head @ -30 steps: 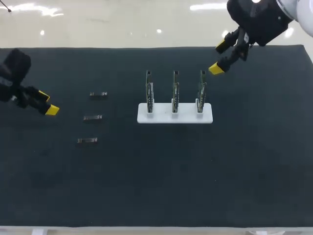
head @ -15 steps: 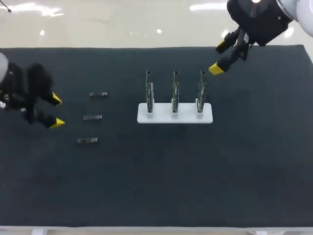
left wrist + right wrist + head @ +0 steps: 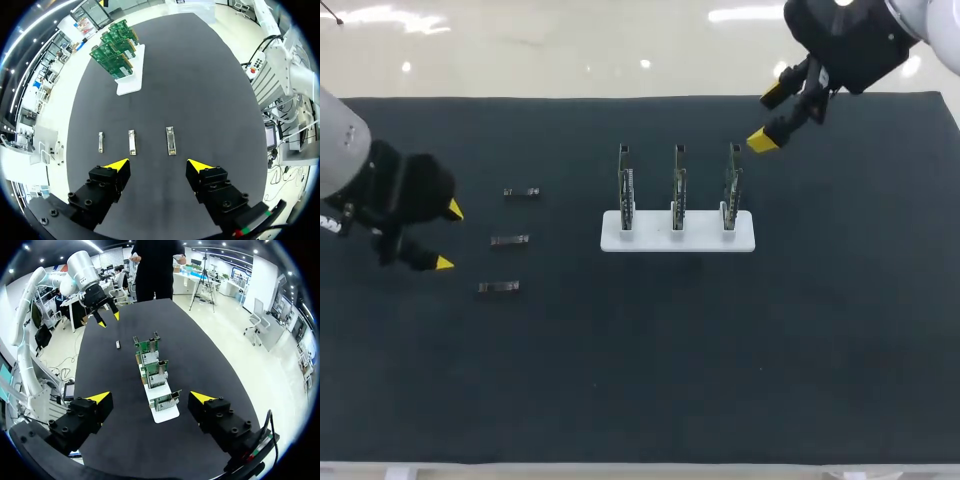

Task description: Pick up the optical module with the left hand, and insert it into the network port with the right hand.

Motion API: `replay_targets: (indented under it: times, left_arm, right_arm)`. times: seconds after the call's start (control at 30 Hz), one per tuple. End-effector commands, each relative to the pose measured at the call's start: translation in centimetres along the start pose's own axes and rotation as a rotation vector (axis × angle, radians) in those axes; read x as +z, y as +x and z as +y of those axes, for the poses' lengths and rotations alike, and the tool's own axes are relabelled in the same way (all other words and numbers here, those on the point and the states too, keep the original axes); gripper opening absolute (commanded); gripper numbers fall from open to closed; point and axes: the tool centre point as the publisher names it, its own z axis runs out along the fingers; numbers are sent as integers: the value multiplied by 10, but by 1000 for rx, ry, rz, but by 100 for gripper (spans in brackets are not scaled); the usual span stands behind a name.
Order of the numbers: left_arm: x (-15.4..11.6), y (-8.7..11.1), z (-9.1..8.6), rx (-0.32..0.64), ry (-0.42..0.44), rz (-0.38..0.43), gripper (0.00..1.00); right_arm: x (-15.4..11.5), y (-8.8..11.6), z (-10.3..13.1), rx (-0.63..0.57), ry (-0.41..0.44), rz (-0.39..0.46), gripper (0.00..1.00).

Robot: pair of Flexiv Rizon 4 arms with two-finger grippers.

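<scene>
While none of them is gripped, three optical modules [image 3: 509,240] lie flat on the left part of the black tabletop [image 3: 720,350]. They form a slightly slanted row running from the far side toward the near side, each clear of the next. Your left tool [image 3: 448,236] hangs just to their left, about level with the middle one. Its yellow-tipped fingers are spread wide and touch nothing. From the left wrist view you see the three modules as small metal bars lying side by side a little ahead of those spread fingers, with the rightmost bar nearest the gap between them.

Well to the right of the modules, near the middle of the tabletop, a white stand [image 3: 677,232] holds three green circuit boards [image 3: 678,185]. They stand upright on edge, parallel and evenly spaced. Whether their ports are free you cannot tell; they are too small to make out.

Your right tool [image 3: 768,117] hovers above the far right side, just beyond and to the right of the rightmost board. Its fingers are also spread and hold nothing. In the right wrist view the stand and boards lie ahead of it, lined up with the gap between its tips.
</scene>
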Motion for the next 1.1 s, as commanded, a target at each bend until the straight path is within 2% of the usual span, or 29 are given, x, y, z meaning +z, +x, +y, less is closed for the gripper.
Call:
replay_targets:
  times: [0.03, 0.1, 0.13, 0.2, 0.27, 0.33, 0.5, 0.67, 0.8, 1.1]
  left_arm:
    - [1, 0, 2, 2, 3, 2, 100]
    - [5, 1, 2, -19, 16, 22, 100]
    - [9, 2, 1, -47, 47, 65, 100]
    - [12, 2, 1, -56, 75, 94, 100]
    - [18, -2, 1, -83, 141, 153, 100]
    - [22, -5, 1, -92, 162, 172, 100]
    - [27, -9, 1, -92, 151, 181, 100]
    - [38, -3, 1, -93, 171, 259, 100]
    - [49, 5, -2, -86, 196, 281, 100]
    - [59, 13, -4, -133, 232, 254, 100]
  right_arm:
    - [0, 0, 1, 0, 1, -1, 100]
    - [0, 0, 1, 0, 1, -1, 100]
    - [0, 0, 1, 0, 1, -1, 100]
    - [0, 0, 1, 0, 1, -1, 100]
    - [0, 0, 1, 0, 1, -1, 100]
    - [0, 0, 1, 0, 1, -1, 100]
    - [0, 0, 1, 0, 1, -1, 100]
    - [0, 0, 1, 0, 1, -1, 100]
    - [0, 0, 1, 0, 1, -1, 100]
    - [0, 0, 1, 0, 1, -1, 100]
